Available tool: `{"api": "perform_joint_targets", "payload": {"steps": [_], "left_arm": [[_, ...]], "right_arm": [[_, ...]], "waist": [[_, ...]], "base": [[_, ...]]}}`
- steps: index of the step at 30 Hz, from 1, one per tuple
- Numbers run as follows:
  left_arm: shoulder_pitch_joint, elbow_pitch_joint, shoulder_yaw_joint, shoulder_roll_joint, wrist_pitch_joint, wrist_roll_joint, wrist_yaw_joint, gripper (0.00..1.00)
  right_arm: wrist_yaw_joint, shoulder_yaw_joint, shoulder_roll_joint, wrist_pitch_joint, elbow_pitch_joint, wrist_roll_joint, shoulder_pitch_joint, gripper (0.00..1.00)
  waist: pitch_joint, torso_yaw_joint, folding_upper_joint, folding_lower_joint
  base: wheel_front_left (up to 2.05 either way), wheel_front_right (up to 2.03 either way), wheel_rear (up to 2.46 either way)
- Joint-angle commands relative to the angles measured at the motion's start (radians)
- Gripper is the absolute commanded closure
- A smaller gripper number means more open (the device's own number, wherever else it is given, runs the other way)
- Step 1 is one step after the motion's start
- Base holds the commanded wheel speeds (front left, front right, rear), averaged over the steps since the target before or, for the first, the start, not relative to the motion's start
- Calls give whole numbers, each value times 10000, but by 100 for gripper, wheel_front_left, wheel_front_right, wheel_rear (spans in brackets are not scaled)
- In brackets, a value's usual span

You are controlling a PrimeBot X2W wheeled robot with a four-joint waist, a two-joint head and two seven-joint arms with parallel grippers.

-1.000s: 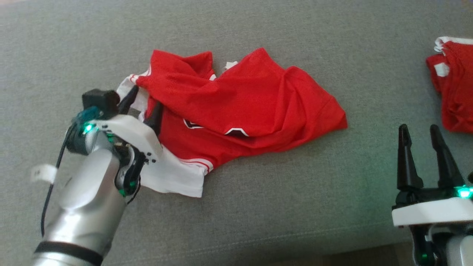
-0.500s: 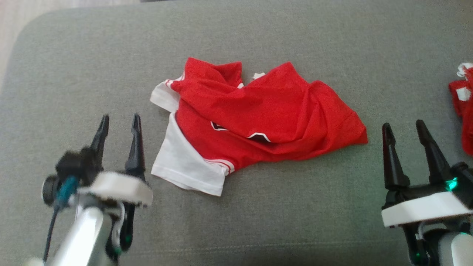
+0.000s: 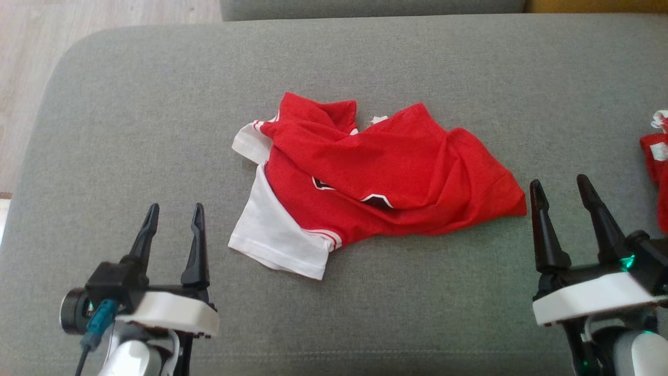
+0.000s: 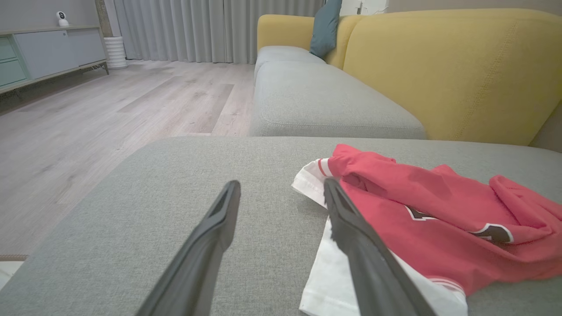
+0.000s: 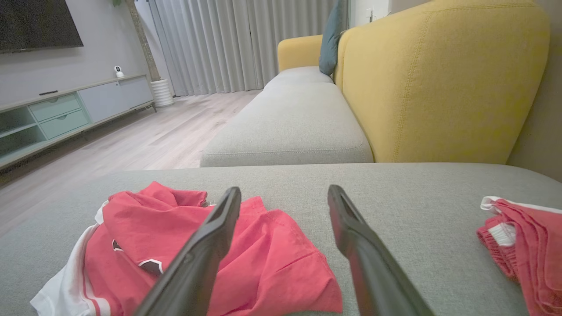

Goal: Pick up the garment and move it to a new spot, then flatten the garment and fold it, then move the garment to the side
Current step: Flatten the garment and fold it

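Shirt (image 3: 386,177): a red jersey with white sleeves, lying rumpled and doubled over itself near the middle of the grey cushion (image 3: 156,104); neither arm touches it.
Left pincer (image 3: 175,208): fingers spread apart, nothing between them, just beside the white sleeve (image 3: 276,243) and pointing up the cushion alongside it.
Right pincer (image 3: 559,180): also spread and empty, just beside the shirt's red corner (image 3: 516,201) on the other side.
Other cloth: a second red bundle (image 3: 658,177) at the far right edge of the cushion, well apart from the shirt.
Handling: to my eye it is light, thin and floppy, perhaps a little slick. It should sag and slide rather than hold a shape, and nothing about it looks fragile.
Where to hold: I would pinch single edges, the sleeve cuff on the left and the red corner on the right, so that pulling spreads it instead of bunching it.
Stage: the shirt is on the cushion but not yet flat, so smoothing seems to be the job in hand.
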Motion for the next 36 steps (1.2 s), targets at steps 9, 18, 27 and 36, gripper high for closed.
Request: {"api": "perform_joint_targets", "payload": {"steps": [9,18,27,36], "left_arm": [[-428,-376,145,298,-30,113,-134,0],[-1688,1521,-471,106,1517,-845,-1489,0],[-2083,3343,-563,87,2858,-1703,-2057,0],[-2131,3458,-794,151,3020,-1655,-2159,100]], "right_arm": [[35,232,-67,111,-449,126,-123,0],[35,388,-66,88,-325,303,-354,0],[35,234,-66,43,-268,510,-389,0],[35,-91,-97,357,85,432,-477,0]], "waist": [[55,-34,-1,0],[592,-233,-1,0],[846,-499,-1,0],[950,-494,-1,0]], "base": [[0,0,0],[0,0,0],[0,0,0],[0,0,0]]}}
